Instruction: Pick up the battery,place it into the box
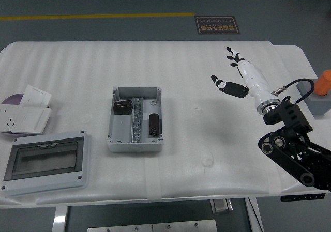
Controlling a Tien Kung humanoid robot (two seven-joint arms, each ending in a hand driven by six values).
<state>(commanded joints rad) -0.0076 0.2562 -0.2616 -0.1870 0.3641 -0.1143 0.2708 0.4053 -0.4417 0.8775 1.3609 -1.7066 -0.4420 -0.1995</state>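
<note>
The grey open box (135, 144) stands left of the table's middle. A dark cylindrical battery (153, 125) lies in its right compartment, and another dark battery (122, 107) lies in its left compartment at the back. My right hand (231, 72) is white with black fingertips. It is open and empty, raised over the right part of the table, well clear of the box. My left arm is out of view.
A grey box lid with a clear window (45, 162) lies at the front left. White socket plates (23, 114) and a purple disc (11, 99) lie at the left edge. A grey block with an orange cylinder (319, 90) stands at the right edge.
</note>
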